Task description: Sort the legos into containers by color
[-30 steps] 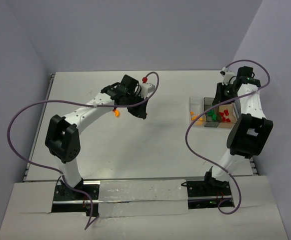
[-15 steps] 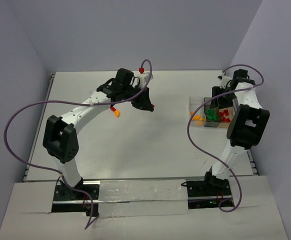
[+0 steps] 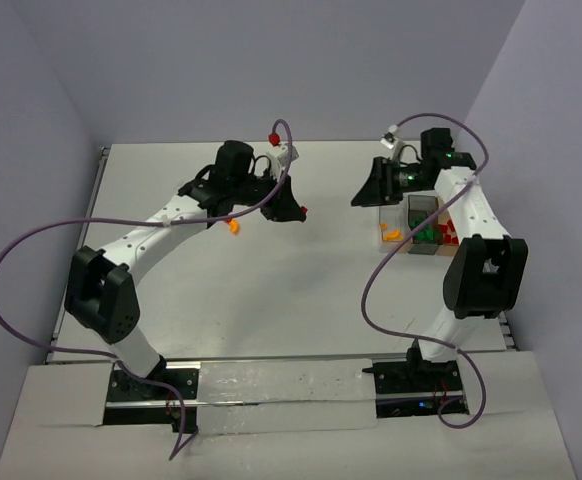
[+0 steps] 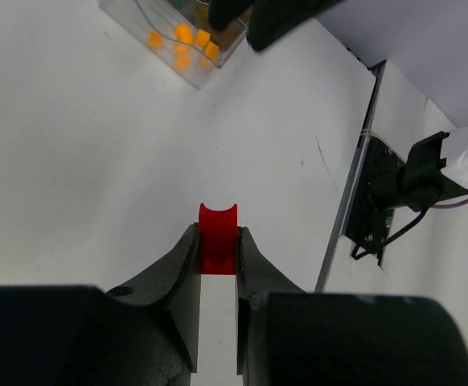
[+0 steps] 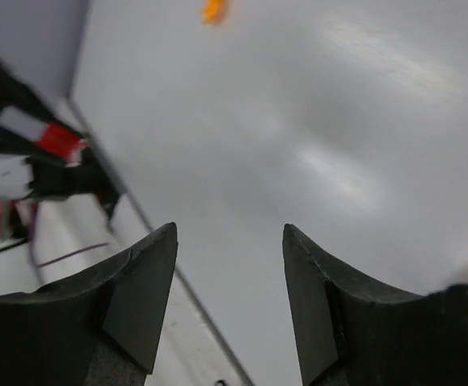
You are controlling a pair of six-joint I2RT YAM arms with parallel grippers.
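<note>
Red lego [image 4: 218, 238] rides pinched in the left gripper [image 4: 216, 251] toward the containers [image 3: 418, 204]; the right gripper [image 5: 228, 241], now spread and empty, has swung inward, toward the left one.

- The table [image 3: 301, 300] is a plain white matte slab, evenly lit, with only soft shadows on its surface.
- Behind the table's far edge rises a bare back wall [image 3: 271, 60] in pale lavender-grey.
- A left wall [image 3: 16, 180] and a right wall [image 3: 561, 180] of the same colour close in the table's two sides.
- A thin metal rail [image 3: 95, 175] runs along the table's left edge.
- At the table's near edge lies a white board [image 3: 61, 420], with a glossy strip [image 3: 286, 390], perhaps clear tape, across its middle.
</note>
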